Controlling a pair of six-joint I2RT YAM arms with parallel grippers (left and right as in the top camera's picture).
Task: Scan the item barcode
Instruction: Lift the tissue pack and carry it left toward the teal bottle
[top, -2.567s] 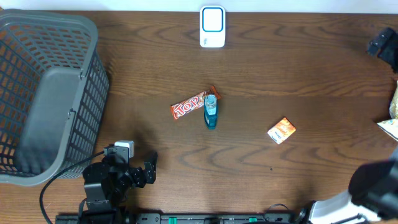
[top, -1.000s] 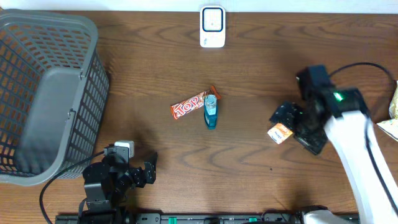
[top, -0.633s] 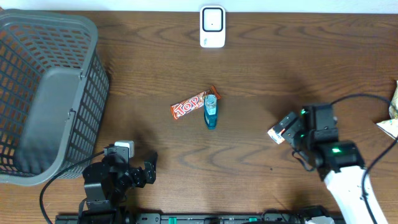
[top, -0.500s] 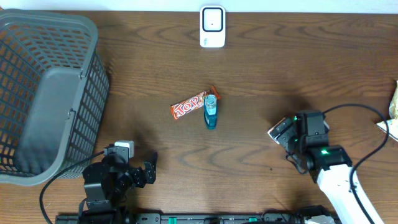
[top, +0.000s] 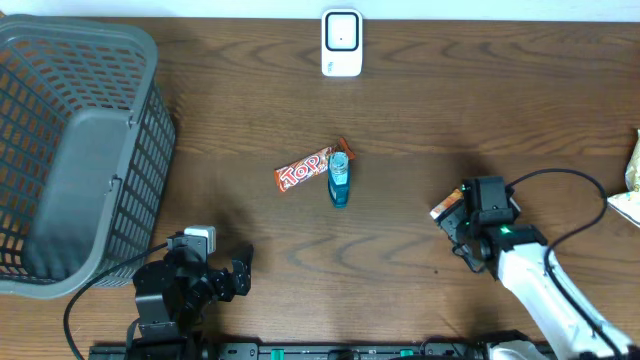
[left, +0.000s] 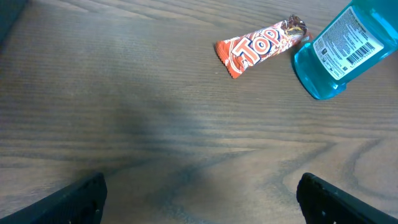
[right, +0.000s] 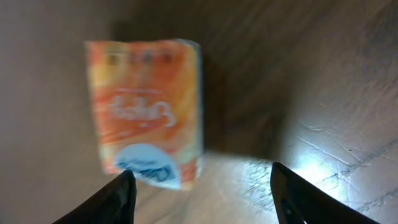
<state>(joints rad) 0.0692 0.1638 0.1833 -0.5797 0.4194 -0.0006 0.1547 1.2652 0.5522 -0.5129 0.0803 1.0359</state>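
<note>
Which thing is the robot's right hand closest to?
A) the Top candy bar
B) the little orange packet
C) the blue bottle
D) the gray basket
B: from above, the right gripper sits right beside the little orange packet, which also shows large in its wrist camera, while the Top candy bar, blue bottle and gray basket lie much farther off.

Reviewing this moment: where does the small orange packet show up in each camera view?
Overhead: the orange packet lies right of centre, a little below mid-height.
Left wrist: not in it.
Right wrist: upper left of centre, ahead of the right gripper, whose jaws stand apart.
Shared landmark: the Top candy bar links overhead and left wrist; the dark wooden table runs through all three.
</note>
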